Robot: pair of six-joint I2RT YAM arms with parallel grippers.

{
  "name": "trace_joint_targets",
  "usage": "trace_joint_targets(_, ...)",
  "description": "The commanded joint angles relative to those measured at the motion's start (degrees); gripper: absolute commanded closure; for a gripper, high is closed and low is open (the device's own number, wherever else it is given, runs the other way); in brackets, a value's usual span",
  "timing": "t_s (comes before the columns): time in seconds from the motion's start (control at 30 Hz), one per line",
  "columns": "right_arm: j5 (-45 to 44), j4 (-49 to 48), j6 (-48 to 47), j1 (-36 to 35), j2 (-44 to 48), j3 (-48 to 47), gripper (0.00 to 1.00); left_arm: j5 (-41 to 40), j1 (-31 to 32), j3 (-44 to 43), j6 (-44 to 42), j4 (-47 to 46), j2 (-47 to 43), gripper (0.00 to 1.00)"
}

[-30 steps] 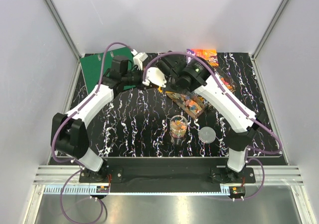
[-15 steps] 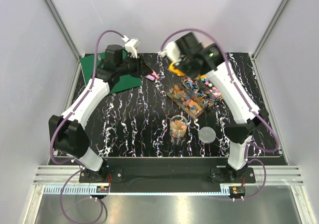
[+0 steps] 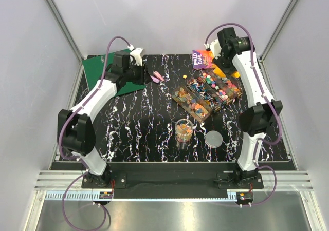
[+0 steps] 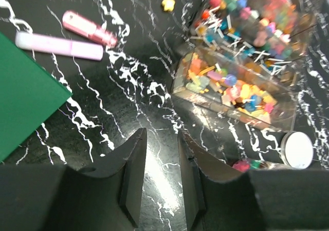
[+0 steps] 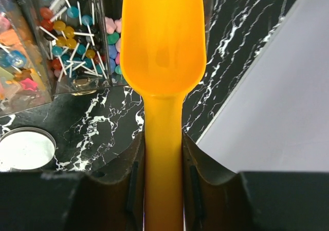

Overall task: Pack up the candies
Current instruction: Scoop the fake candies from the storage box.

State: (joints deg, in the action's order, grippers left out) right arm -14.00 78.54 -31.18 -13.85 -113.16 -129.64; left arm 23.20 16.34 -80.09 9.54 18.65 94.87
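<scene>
The candies (image 3: 208, 91) fill a clear compartment tray (image 3: 181, 101) right of centre, also shown in the left wrist view (image 4: 241, 87) and the right wrist view (image 5: 67, 36). More candies sit in a clear cup (image 3: 183, 131) in front of the tray. One loose yellow candy (image 3: 184, 77) (image 4: 168, 3) lies behind it. My right gripper (image 3: 224, 61) (image 5: 163, 138) is at the far right corner, shut on the handle of a yellow scoop (image 5: 163, 36) whose bowl is bare. My left gripper (image 3: 147, 76) (image 4: 161, 137) is open over bare table, nothing between its fingers.
Two pink highlighter pens (image 3: 158, 77) (image 4: 72, 36) lie just right of the left gripper. A green board (image 3: 105, 72) lies at the back left. A round white lid (image 3: 214, 138) (image 5: 25, 149) rests beside the cup. A purple and orange book lies behind the tray.
The left gripper has opened, and the pink pens now lie on the table beside it. The right arm swung with the scoop from the middle back to the far right corner.
</scene>
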Motion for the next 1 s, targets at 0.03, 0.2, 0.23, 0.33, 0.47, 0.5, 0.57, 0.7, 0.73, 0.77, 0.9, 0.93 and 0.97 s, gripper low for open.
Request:
trace_joint_targets(0.03, -1.01, 15.06, -1.95, 1.89, -3.2, 3.34, 1.0, 0.26, 0.1, -0.94, 1.0, -1.6, 3.48, 0.67)
trace_joint_targets(0.2, -3.83, 15.06, -3.54, 2.42, -4.7, 6.14, 1.0, 1.14, 0.1, -1.2, 1.89, -2.48, 5.32, 0.67)
trace_joint_targets(0.23, -4.1, 15.06, -3.8, 2.51, -4.61, 7.12, 1.0, 1.06, 0.1, -1.29, 1.8, -2.57, 5.5, 0.67)
trace_joint_targets(0.33, -4.81, 15.06, -4.33, 2.42, -4.17, 10.81, 1.0, 1.76, 0.1, -1.99, 1.53, -2.66, 6.47, 0.67)
trace_joint_targets(0.47, -5.77, 15.15, -4.59, 2.6, -4.08, 13.27, 1.0, 2.81, -0.17, -3.05, 1.62, -2.75, 7.78, 0.67)
trace_joint_targets(0.5, -5.78, 15.06, -4.51, 2.51, -4.26, 13.71, 1.0, 3.08, -0.25, -3.22, 1.53, -2.75, 7.96, 0.67)
trace_joint_targets(0.57, -6.04, 15.06, -4.68, 2.6, -4.43, 14.5, 1.0, 3.34, -0.34, -3.49, 1.53, -2.83, 8.57, 0.67)
trace_joint_targets(0.7, -6.74, 15.06, -5.82, 2.6, -4.87, 16.87, 1.0, 3.87, -0.6, -3.4, 1.88, -3.01, 9.01, 0.67)
trace_joint_targets(0.73, -6.92, 15.06, -6.17, 2.51, -5.57, 16.88, 1.0, 3.96, -0.61, -3.4, 2.06, -3.1, 9.1, 0.67)
trace_joint_targets(0.77, -6.92, 15.06, -6.35, 2.6, -6.1, 16.62, 1.0, 3.87, -0.69, -3.31, 2.15, -3.19, 9.1, 0.67)
trace_joint_targets(0.9, -7.18, 15.06, -7.4, 2.86, -9.52, 13.55, 1.0, 3.87, -0.87, -3.23, 2.41, -3.19, 8.93, 0.67)
trace_joint_targets(0.93, -7.36, 15.06, -8.01, 2.95, -11.01, 12.67, 1.0, 3.61, -0.96, -3.23, 2.41, -3.19, 8.93, 0.67)
trace_joint_targets(0.97, -7.36, 15.06, -8.11, 3.12, -11.81, 10.4, 1.0, 3.61, -1.13, -3.05, 2.41, -3.19, 8.84, 0.67)
